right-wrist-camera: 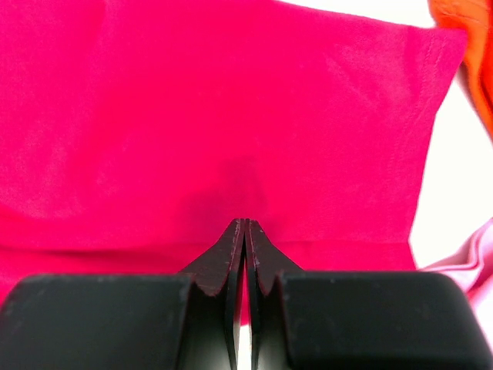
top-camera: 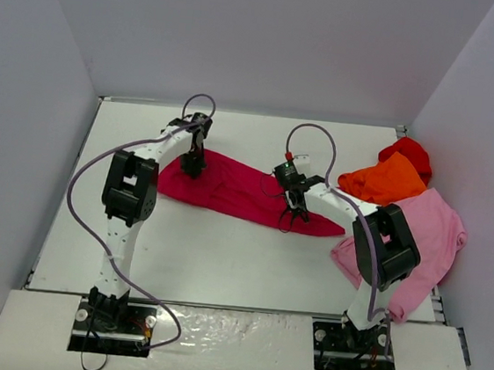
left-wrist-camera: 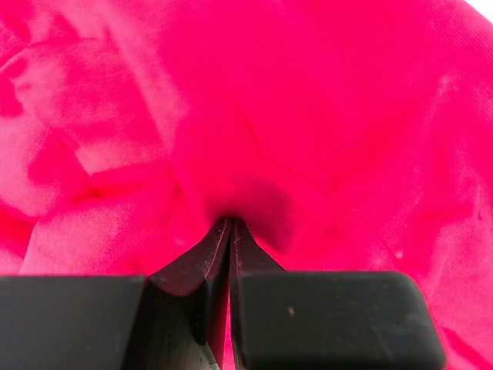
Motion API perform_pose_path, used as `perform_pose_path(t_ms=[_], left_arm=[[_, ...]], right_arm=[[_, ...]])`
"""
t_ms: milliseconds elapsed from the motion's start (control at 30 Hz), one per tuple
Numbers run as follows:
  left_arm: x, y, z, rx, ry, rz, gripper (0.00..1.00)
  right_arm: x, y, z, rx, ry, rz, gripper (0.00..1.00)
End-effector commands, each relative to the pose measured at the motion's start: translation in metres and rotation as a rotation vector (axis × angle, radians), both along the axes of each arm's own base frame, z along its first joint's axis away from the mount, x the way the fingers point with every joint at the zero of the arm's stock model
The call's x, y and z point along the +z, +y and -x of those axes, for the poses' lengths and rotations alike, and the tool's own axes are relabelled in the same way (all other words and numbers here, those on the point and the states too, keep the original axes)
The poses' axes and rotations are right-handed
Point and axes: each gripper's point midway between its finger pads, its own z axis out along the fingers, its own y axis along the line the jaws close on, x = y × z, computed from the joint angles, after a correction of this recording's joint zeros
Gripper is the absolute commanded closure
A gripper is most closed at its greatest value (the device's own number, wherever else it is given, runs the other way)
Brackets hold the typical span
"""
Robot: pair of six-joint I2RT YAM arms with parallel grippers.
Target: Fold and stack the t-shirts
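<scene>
My left gripper (top-camera: 194, 169) clamped on crimson shirt (top-camera: 237, 193); my right gripper (top-camera: 294, 216) clamped on same cloth, further right (pink shirt (top-camera: 432, 231), orange shirt (top-camera: 384, 180) heaped at worktop (top-camera: 221, 262) edge).

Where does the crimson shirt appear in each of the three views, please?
Top external: the crimson shirt lies mid-table, spanning from the left tool to the right tool.
Left wrist: it fills the frame, puckered at the shut tips.
Right wrist: it fills most of the frame, smoother, with its edge at right.
Shared landmark: the orange shirt, right of it from above and in the right wrist's top-right corner; not in the left wrist view.
</scene>
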Motion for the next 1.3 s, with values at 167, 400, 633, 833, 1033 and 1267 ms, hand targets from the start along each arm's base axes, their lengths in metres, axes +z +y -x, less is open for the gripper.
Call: perform_pose_path(t_ms=[167,400,633,833,1033,1267], left_arm=[[0.082,0.067,-0.055,0.093,-0.167,-0.008,1.00],[0.128,0.110,-0.076,0.168,-0.265,0.069,1.00],[0.133,0.034,-0.037,0.062,-0.273,0.305,1.00],[0.106,-0.042,0.004,-0.055,-0.222,0.360,1.00],[0.066,-0.061,0.016,-0.072,-0.156,0.346,1.00],[0.043,-0.045,0.023,-0.036,-0.143,0.273,1.00]], right_arm=[[-0.002,-0.022,0.018,-0.057,0.056,0.085,1.00],[-0.025,-0.034,0.041,-0.077,0.135,0.136,1.00],[-0.003,-0.033,0.040,-0.108,0.049,0.111,1.00],[0.002,-0.019,0.028,-0.082,0.040,0.067,1.00],[0.005,-0.007,0.016,-0.062,0.029,0.033,1.00],[-0.009,-0.016,0.018,-0.044,0.039,0.087,1.00]])
